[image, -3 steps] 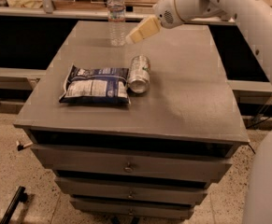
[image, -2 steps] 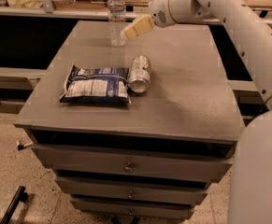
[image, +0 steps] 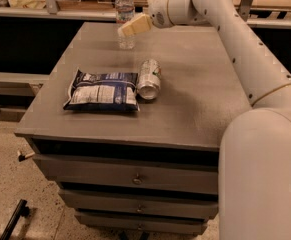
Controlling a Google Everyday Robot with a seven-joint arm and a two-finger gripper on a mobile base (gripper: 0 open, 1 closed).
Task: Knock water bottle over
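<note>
Up at the far edge of the grey table (image: 195,109), the camera view shows the water bottle (image: 124,5) standing upright, white cap on top. The gripper (image: 132,26) hangs at the end of the white arm (image: 235,39), which reaches in from the right. Its tan tip lies across the bottle's middle, though contact cannot be confirmed, and the gripper is fully open. Nearer the camera, a drink can (image: 149,79) lies on its side just beside a snack bag (image: 102,90).
</note>
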